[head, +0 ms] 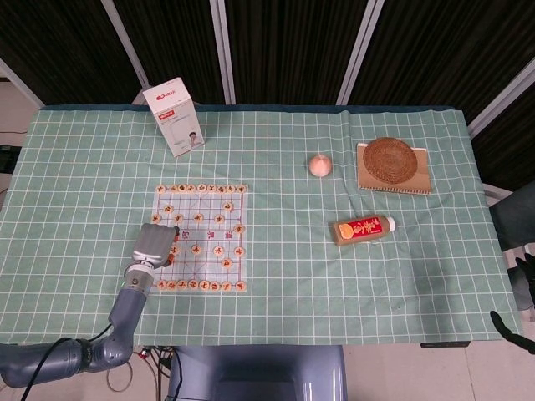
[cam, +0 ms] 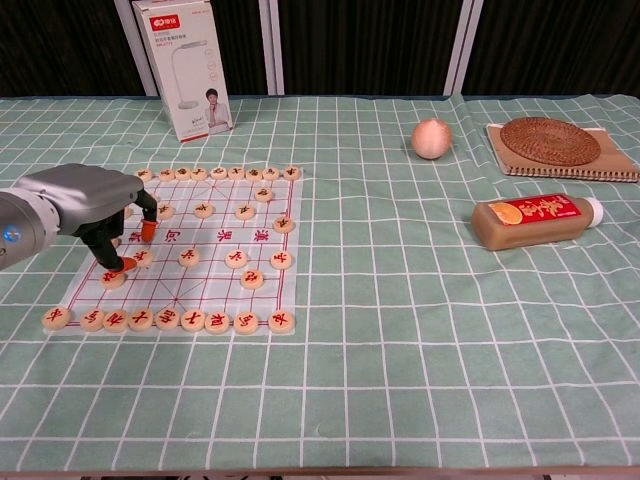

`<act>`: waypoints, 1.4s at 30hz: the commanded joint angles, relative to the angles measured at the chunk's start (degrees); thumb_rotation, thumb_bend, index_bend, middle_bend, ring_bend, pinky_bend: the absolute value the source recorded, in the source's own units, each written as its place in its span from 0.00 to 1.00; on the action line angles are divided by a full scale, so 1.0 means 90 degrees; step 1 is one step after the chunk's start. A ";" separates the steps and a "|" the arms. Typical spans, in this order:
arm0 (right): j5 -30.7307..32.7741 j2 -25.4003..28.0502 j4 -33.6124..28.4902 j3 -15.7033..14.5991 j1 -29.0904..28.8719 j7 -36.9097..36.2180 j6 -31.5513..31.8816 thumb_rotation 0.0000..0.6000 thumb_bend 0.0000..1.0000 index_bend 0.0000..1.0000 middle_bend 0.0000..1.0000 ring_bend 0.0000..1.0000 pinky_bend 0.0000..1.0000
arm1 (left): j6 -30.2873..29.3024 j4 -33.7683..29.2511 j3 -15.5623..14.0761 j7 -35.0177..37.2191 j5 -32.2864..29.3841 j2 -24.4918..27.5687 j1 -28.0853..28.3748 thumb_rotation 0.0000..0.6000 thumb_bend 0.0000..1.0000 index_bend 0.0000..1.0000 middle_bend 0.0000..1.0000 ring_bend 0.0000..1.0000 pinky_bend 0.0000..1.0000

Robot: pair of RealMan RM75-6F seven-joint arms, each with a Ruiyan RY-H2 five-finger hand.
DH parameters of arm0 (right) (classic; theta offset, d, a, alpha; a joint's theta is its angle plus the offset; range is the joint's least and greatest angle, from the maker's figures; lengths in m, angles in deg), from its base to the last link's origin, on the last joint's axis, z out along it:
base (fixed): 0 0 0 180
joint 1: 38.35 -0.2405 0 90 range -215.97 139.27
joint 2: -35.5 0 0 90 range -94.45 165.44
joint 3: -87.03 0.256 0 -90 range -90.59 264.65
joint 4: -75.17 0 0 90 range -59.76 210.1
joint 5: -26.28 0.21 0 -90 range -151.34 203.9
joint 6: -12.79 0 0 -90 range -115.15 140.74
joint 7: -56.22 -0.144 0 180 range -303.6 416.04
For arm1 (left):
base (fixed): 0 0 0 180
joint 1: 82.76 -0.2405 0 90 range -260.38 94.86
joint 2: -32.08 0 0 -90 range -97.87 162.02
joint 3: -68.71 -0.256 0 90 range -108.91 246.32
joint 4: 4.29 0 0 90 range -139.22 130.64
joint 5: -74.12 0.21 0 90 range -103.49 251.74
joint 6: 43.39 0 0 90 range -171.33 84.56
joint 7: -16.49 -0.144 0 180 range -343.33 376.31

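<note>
A Chinese chess board [head: 209, 238] [cam: 215, 248] lies on the green checked cloth, left of centre, with round wooden pieces [cam: 192, 320] in rows along its near and far edges and several scattered between. My left hand [head: 156, 244] [cam: 92, 203], grey with orange fingertips [cam: 129, 264], hangs over the board's left side with its fingers pointing down and apart. One fingertip stands close to a piece [cam: 113, 279] and another piece [cam: 142, 257] lies between fingertip and thumb. Nothing is lifted. My right hand shows only at the right edge of the head view.
A white lamp box [head: 175, 117] [cam: 183, 65] stands behind the board. To the right are a pale round onion-like ball [head: 320, 164] [cam: 431, 137], a woven mat on a notebook [head: 393, 163] [cam: 550, 140], and a lying brown bottle [head: 362, 229] [cam: 535, 220].
</note>
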 commanded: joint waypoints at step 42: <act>0.0036 0.0009 -0.0040 0.0029 0.0015 -0.0062 -0.0009 1.00 0.37 0.00 0.00 0.00 0.00 | -0.0154 0.0166 -0.0173 0.0362 -0.0110 -0.0070 0.0280 1.00 0.32 0.51 1.00 0.98 1.00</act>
